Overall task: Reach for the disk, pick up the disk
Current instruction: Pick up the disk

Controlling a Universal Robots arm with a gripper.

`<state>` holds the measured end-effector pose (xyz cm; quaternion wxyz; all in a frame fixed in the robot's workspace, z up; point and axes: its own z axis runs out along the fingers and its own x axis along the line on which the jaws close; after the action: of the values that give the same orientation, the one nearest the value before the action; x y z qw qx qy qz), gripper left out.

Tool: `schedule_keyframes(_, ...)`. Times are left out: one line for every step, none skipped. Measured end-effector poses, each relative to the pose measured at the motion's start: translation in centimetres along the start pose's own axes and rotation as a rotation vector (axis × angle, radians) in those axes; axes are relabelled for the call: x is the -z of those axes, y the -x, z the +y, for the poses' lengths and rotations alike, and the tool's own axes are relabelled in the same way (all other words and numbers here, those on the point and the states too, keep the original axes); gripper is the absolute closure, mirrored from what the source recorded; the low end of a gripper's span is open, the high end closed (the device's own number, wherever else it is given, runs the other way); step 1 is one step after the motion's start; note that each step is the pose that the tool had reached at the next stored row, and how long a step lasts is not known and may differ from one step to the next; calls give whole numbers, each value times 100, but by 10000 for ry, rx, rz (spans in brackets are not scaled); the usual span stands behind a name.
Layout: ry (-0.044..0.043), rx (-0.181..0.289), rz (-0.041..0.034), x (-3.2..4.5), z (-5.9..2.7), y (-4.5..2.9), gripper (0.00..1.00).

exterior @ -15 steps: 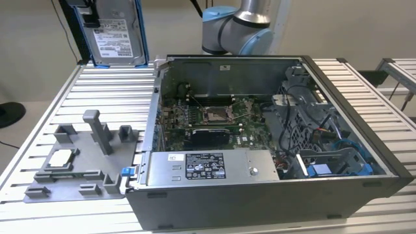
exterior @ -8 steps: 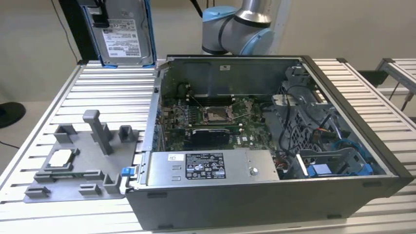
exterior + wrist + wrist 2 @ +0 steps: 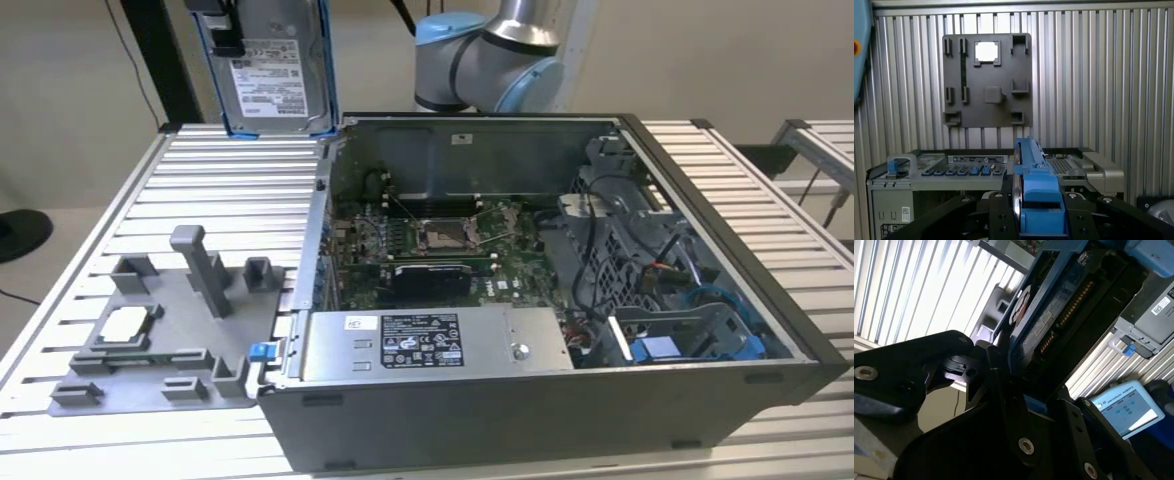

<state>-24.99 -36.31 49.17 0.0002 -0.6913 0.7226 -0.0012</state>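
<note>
The disk (image 3: 276, 72) hangs upright in the air above the back left of the table in the exterior view, its white label facing out and its blue bracket along the edges. My gripper (image 3: 220, 28) is shut on its upper part. In both wrist views the disk (image 3: 1030, 175) (image 3: 1051, 310) runs edge-on between my black fingers (image 3: 999, 220), and the gripper (image 3: 1036, 222) clamps it from both sides. The blue bracket shows on the near end.
An open computer case (image 3: 627, 125) takes up the middle and right of the slatted table (image 3: 214, 180), with a grey box with a black label (image 3: 414, 345) at its front. A grey fixture plate (image 3: 160, 385) holding a small white chip (image 3: 127, 322) lies at the exterior view's left. The arm's base (image 3: 487, 60) stands behind the case.
</note>
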Motion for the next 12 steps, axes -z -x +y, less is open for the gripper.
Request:
schedule_keyframes(0,0,0,0,-23,1,100)
schedule_keyframes(0,1,0,0,-43,2,100)
schedule_keyframes(1,1,1,0,-65,3,100)
schedule_keyframes(1,1,1,0,-88,4,100)
schedule_keyframes(1,1,0,0,-109,5,100)
schedule_keyframes(1,0,0,0,-131,6,100)
schedule_keyframes(2,0,1,0,-153,7,100)
schedule_keyframes(1,1,0,-1,-175,8,100)
schedule_keyframes(1,0,0,0,-197,9,100)
schedule_keyframes(2,0,1,0,-217,10,100)
schedule_keyframes(2,1,0,-1,-239,11,100)
schedule_keyframes(2,1,0,-1,-261,11,100)
